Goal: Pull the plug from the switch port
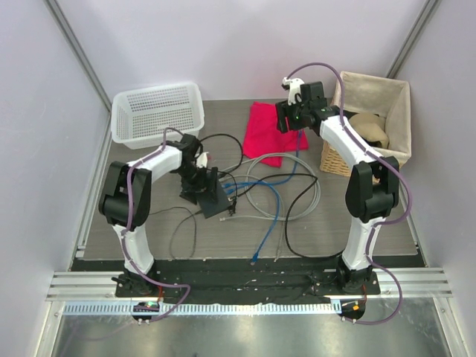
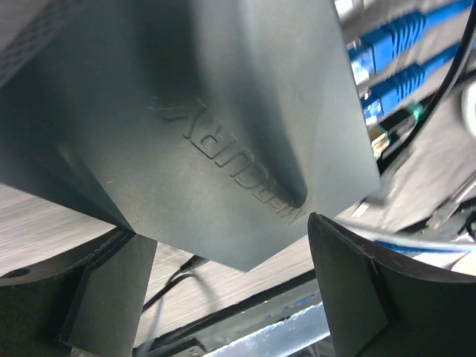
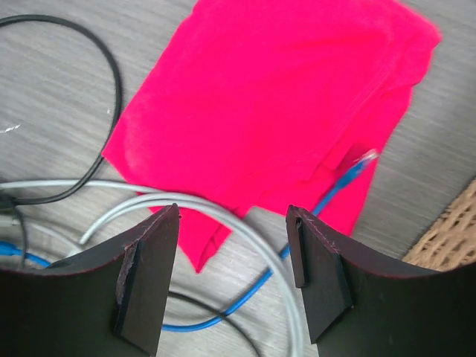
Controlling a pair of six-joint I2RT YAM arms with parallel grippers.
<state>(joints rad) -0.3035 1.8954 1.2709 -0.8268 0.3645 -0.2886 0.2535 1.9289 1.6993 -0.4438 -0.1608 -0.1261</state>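
So the switch [image 1: 218,201] sits flat on the table [image 1: 223,115], a bit left of centre, right in the middle of a tangle of black, grey and blue cables. The left arm is reaching down onto it. From the left wrist view, the left claw [image 2: 223,238] has its fingers [image 2: 111,290] spread wide with the near corner of the switch poking in between them. Honestly I can't tell if the pads are pinching the box or just sitting around it. The embossed logo reads upside down from that angle, and the blue plugs [image 2: 390,33] are seated in the sockets along the far edge, with a black plug next to them.

The right arm is well away from all that, up over the red cloth [image 3: 275,97] near the back of the table. The right claw [image 3: 233,212] is partly open with nothing in it, hovering above the cloth's edge and a grey cable [image 3: 89,182]. A loose blue cable end [image 3: 363,158] lies on the cloth. There's a wicker basket [image 1: 331,160] just to the right and a white plastic basket [image 1: 158,111] at back left.
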